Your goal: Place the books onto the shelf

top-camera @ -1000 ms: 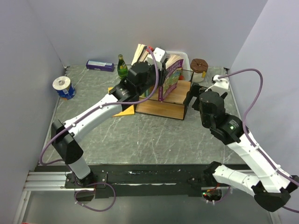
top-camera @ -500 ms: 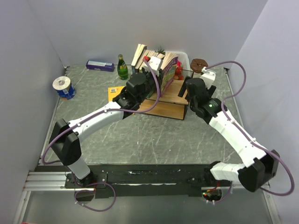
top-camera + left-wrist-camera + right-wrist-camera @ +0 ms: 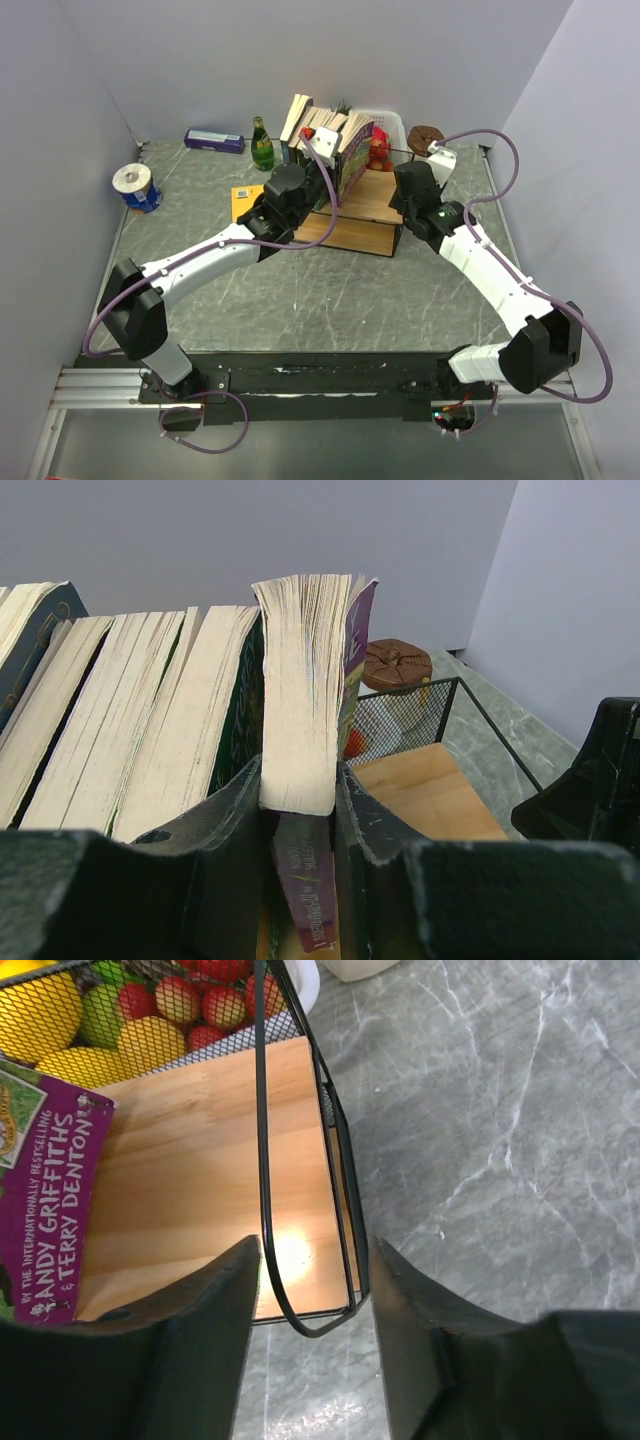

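1. Books [image 3: 150, 710] stand in a leaning row, page edges up, at the left end of the shelf [image 3: 365, 215]. The purple paperback [image 3: 300, 710] is upright at the row's right end, against its neighbour. Whether its lower edge rests on the wooden board [image 3: 200, 1160] is hidden
2. Main risk, as I judge it: nothing props the purple paperback on its right, where the board is bare. A release before it leans into the row could let it topple flat or slide off the front
3. A sideways push to pack the row could shove the light shelf across the desk [image 3: 480, 1110] toward the green bottle just left of it, unless the frame is held firmly
4. The thin black wire frame [image 3: 262, 1110] offers little to grip, so a hand could slip off it. The two arms also work near each other at the shelf
5. Left hand [image 3: 297, 790]: closed narrowly on the purple paperback, one finger on each cover near its top edge, touching nothing else that I can see
6. Right hand [image 3: 315, 1250]: jaws partway open, astride the end loop of the black wire frame. One finger [image 3: 180, 1330] sits right at the wire and the other shows a sliver of gap, so I cannot tell whether it clamps the shelf
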Controlling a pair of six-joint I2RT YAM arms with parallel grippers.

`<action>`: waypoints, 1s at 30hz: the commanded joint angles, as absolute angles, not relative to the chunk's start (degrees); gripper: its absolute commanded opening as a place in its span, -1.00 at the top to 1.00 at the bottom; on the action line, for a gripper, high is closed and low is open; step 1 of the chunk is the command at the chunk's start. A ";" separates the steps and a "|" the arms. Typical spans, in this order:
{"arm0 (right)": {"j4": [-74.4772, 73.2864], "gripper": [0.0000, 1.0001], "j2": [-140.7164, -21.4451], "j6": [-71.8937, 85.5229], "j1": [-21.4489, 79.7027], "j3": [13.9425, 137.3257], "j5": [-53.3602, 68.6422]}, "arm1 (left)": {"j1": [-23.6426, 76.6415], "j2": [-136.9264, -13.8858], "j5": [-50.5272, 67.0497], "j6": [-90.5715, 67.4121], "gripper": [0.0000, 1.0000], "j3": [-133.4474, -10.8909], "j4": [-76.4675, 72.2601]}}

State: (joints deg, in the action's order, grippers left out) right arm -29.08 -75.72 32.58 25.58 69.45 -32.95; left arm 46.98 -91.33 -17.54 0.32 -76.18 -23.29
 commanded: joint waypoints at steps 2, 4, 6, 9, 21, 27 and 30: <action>-27.51 0.08 -76.82 33.75 25.14 71.98 -32.52 | 46.85 -87.54 -20.30 1.93 0.98 -76.03 -27.25; -27.51 0.12 -77.08 33.75 25.14 72.16 -32.26 | 46.93 -87.01 -20.13 1.67 0.98 -75.85 -26.63; -27.60 0.13 -77.08 33.75 25.14 72.33 -32.26 | 46.93 -86.05 -20.21 1.06 0.98 -75.67 -26.28; -27.68 0.13 -77.52 33.84 25.14 72.60 -32.08 | 47.02 -85.08 -20.13 0.88 0.98 -75.76 -25.40; -28.12 0.07 -78.31 34.10 25.14 73.48 -30.76 | 46.93 -86.48 -23.11 1.41 0.98 -77.08 -23.21; -27.95 0.01 -78.14 34.01 25.05 73.30 -30.50 | 46.93 -86.05 -25.04 1.49 0.28 -76.99 -23.29; -27.95 -0.03 -78.13 33.93 25.05 73.30 -30.41 | 46.93 -85.61 -25.31 1.58 0.04 -77.34 -23.29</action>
